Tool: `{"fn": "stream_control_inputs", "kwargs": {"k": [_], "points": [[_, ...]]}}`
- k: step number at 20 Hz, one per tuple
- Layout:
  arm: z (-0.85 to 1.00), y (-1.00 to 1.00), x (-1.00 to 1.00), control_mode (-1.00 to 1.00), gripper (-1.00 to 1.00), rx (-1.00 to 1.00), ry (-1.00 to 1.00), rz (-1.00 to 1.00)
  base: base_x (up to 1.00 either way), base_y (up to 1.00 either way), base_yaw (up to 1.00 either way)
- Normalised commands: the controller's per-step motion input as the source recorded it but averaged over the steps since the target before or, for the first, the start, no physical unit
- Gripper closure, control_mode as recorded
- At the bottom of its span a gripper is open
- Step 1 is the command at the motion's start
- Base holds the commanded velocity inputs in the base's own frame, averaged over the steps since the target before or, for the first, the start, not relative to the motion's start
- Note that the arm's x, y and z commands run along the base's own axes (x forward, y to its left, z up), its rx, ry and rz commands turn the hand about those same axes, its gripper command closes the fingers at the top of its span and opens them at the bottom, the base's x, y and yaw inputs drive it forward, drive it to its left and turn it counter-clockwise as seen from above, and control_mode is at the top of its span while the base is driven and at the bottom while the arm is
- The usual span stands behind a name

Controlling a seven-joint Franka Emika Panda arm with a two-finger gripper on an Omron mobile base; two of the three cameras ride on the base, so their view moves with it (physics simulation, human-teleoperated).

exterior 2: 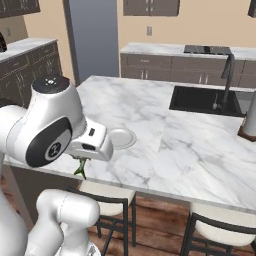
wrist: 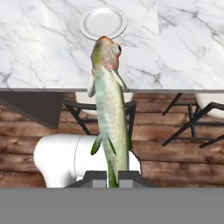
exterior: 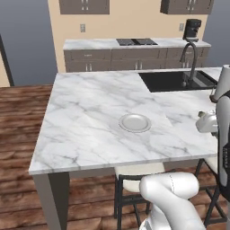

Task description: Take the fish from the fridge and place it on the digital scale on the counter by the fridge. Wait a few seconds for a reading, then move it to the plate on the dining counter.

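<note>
My gripper [wrist: 113, 177] is shut on the tail of the fish [wrist: 109, 100], a slim olive-green fish with a reddish head that points toward the plate [wrist: 103, 22]. In the right base view the gripper [exterior 2: 82, 161] hangs at the near edge of the dining counter [exterior 2: 200, 150], with the fish [exterior 2: 81, 170] dangling below the hand. The plate [exterior: 134, 122] sits empty on the white marble dining counter [exterior: 90, 112], a short way in from that edge. The plate [exterior 2: 121, 138] lies just beyond the hand. The fridge and the digital scale are out of view.
A black sink [exterior: 175, 81] with a dark faucet [exterior: 191, 58] occupies the counter's far right. Stools [exterior 2: 110, 195] stand under the near edge, below the gripper. A white roll on a brown base [exterior 2: 248, 120] stands at the right. A wall counter with a cooktop [exterior: 137, 42] lies behind.
</note>
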Motion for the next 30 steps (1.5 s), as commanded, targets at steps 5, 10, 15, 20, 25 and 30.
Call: {"fn": "stream_control_inputs", "kwargs": {"k": [5,10,15,20,25,30], "points": [[0.00,0.00,0.00,1.00,1.00,0.00,0.00,0.00,0.00,0.00,0.00],[0.00,0.00,0.00,1.00,1.00,0.00,0.00,0.00,0.00,0.00,0.00],[-0.15,0.22,0.54,-1.00,1.00,0.00,0.01,0.00,0.00,0.00,0.00],[-0.27,0.45,1.00,-1.00,1.00,0.00,0.08,0.00,0.00,0.00,0.00],[-0.51,0.33,1.00,-1.00,1.00,-0.01,0.05,0.00,0.00,0.00,0.00],[-0.66,0.00,1.00,-1.00,1.00,-0.01,0.00,-0.01,0.00,0.00,0.00]]}}
